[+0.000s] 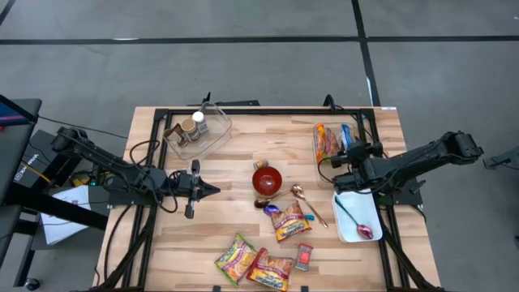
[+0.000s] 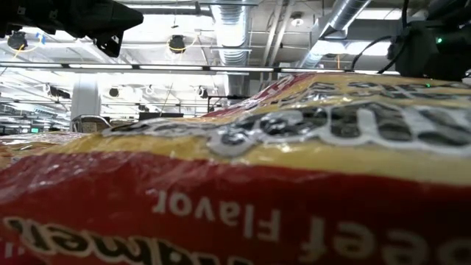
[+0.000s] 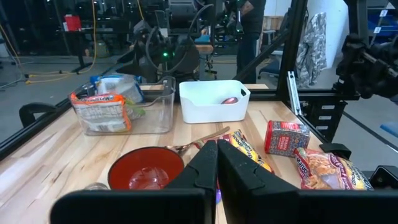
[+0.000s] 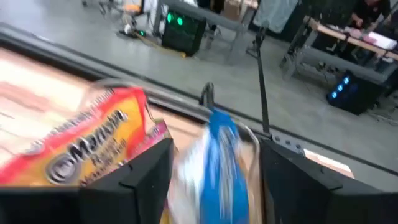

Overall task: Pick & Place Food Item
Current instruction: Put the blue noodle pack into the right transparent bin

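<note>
A clear bin (image 1: 318, 130) at the table's far right holds food packets: a red-and-yellow noodle packet (image 4: 81, 149) and a blue-and-white packet (image 4: 221, 149). My right gripper (image 1: 340, 156) is open above this bin. In the right wrist view (image 4: 214, 158) its two fingers stand on either side of the blue-and-white packet, with a gap showing on each side. My left gripper (image 1: 212, 191) is shut and empty, level above the table left of a red bowl (image 1: 267, 179). It also shows in the left wrist view (image 3: 217, 155).
A white tray (image 1: 349, 227) holding a spoon lies near my right arm. A copper spoon (image 1: 306, 201) and several snack packets (image 1: 288, 221) lie in front of the bowl. A clear bin with jars (image 1: 197, 134) stands far left. A noodle packet (image 2: 235, 169) fills the low view.
</note>
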Tool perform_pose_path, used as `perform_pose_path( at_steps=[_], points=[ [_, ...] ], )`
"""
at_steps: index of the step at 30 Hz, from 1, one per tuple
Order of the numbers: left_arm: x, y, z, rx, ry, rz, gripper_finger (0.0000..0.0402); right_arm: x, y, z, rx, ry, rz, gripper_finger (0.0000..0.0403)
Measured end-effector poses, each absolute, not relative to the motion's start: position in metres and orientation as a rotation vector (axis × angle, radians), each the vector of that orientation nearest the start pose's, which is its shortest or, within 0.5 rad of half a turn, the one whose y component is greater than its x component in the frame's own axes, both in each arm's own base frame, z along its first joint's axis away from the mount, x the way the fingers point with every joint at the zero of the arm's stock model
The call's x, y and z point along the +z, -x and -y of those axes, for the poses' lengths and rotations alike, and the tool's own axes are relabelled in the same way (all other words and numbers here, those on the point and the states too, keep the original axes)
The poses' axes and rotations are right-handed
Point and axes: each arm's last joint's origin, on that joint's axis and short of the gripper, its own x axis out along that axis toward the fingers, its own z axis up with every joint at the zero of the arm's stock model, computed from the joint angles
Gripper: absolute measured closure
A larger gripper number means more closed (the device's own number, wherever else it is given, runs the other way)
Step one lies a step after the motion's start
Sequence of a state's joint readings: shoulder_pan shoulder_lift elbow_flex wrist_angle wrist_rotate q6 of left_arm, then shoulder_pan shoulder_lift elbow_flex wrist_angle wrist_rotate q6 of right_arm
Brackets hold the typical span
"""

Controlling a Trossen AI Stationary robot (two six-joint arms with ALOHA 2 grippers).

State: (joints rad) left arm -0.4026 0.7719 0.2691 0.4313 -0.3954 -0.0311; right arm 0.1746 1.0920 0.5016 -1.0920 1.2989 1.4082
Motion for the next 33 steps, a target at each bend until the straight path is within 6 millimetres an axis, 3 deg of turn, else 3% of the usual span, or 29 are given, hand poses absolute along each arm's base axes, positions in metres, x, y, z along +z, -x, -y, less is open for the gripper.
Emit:
perform_pose_path(
  at_steps=[3,6,9,13,15,33],
  points=[
    [0.215,-0.160,0.056,-0.006,0.003,-0.066,0.0399,0.180,-0.132,0.003,-1.357,0.044,-0.353,0.0171],
    [0.215,-0.160,0.056,-0.006,0.003,-0.066,0.0399,0.182,-0.133,0.005,-1.379,0.033,-0.322,0.0201],
    [0.215,-0.160,0.056,-0.006,0.003,-0.066,0.0399,0.181,-0.132,0.010,-1.420,0.009,-0.341,0.0257],
    [0.215,-0.160,0.056,-0.006,0.003,-0.066,0.0399,0.180,-0.132,0.014,-1.443,0.000,-0.381,0.0365],
    [0.215,-0.160,0.056,-0.006,0.003,-0.066,0.0399,0.180,-0.132,0.015,-1.447,-0.003,-0.385,0.0391],
    [0.215,-0.160,0.056,-0.006,0.002,-0.066,0.0399,0.177,-0.132,0.029,-1.527,-0.051,-0.485,0.0402]
  ],
)
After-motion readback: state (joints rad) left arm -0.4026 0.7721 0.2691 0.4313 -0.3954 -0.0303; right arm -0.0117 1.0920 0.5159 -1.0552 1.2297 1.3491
